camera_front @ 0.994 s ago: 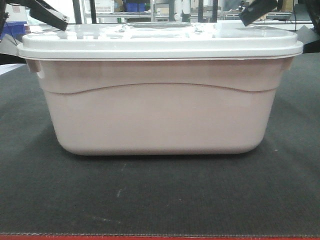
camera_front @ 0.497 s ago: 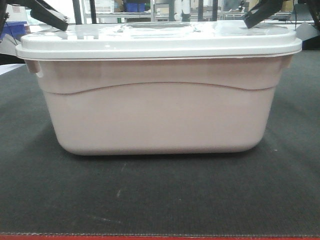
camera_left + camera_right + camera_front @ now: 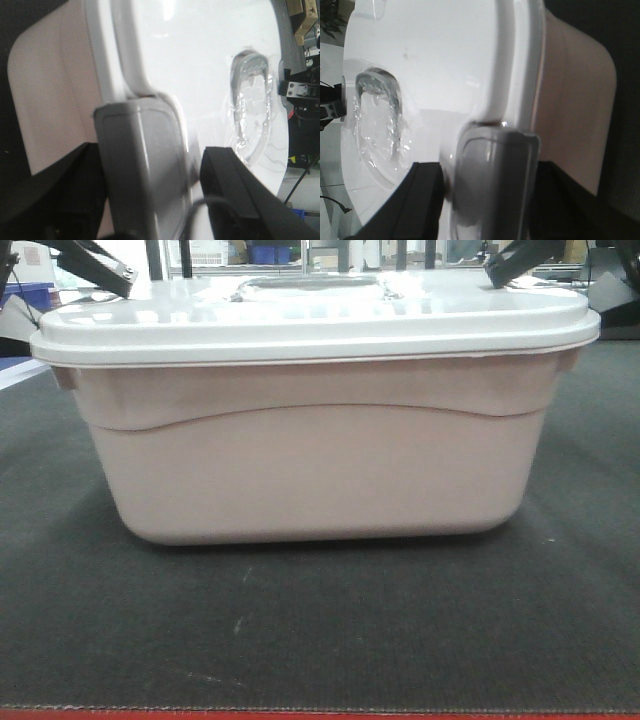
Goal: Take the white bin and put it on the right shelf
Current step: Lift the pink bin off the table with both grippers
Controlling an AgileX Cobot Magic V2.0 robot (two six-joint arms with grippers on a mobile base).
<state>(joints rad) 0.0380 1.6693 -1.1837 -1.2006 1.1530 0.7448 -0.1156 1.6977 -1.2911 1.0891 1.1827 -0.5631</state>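
- Left gripper [image 3: 150, 155] is clamped narrow on the grey latch [image 3: 140, 200] at one end of the white bin [image 3: 320, 460]. The right gripper [image 3: 487, 170] pinches the matching latch [image 3: 495, 200] at the other end (both look snug, though blurred).
- Lid on, the bin fills the middle of the front view, on the dark mat [image 3: 320, 640].
- Step in hand, I judge: grab made, lift beginning.
- Next calls for raising both ends evenly, then carrying to the right shelf (not in view).
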